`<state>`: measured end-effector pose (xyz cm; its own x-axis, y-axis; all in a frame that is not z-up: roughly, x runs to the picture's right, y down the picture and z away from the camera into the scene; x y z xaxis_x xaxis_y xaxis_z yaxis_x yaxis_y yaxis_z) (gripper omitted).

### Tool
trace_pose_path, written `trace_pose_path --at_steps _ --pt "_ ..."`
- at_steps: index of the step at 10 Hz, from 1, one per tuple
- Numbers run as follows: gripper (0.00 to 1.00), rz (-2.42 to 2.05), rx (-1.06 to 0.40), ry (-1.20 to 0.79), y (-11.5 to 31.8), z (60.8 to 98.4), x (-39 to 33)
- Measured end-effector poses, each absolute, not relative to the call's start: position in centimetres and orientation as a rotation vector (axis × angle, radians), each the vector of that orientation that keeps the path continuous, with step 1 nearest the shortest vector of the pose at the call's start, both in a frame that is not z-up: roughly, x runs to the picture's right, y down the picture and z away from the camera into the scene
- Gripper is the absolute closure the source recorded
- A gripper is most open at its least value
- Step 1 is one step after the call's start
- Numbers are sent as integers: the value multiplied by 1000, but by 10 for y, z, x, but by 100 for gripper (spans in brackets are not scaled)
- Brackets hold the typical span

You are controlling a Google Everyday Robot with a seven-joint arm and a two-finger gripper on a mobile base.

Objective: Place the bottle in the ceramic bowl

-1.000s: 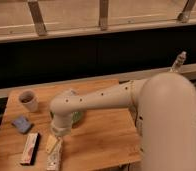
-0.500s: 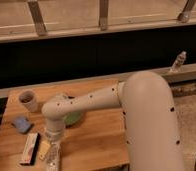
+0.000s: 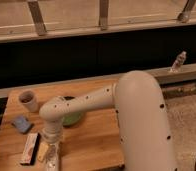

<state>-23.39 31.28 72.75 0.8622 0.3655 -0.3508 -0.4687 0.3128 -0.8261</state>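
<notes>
At the front-left of the tabletop [image 3: 96, 142], the gripper [image 3: 51, 145] points downward from the bent wrist, right over the bottle [image 3: 50, 158]. Whether it is wide, narrow or already clamped on the bottle cannot be told from this view. The bottle lies near the front edge, just beside the flat box with a reddish label [image 3: 30, 148] and apart from the ceramic bowl [image 3: 72, 119], whose green inside shows partly behind the arm. The step in hand looks like the pick: reaching for or securing the bottle. Next would come a firm hold, a lift clear of the box, and a short carry back and right to the bowl.
</notes>
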Motion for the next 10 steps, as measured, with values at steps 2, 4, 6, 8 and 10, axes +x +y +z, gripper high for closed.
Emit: trace_pose_path --at_steps 2,4,6,8,10 --pt "51 554 -1123 110 314 730 -235" --pt "70 556 -1121 110 315 730 -235" --pt "89 559 -1125 104 316 730 -236" --pt "100 565 -1130 93 315 730 -233" --pt "100 570 -1129 84 313 730 -231"
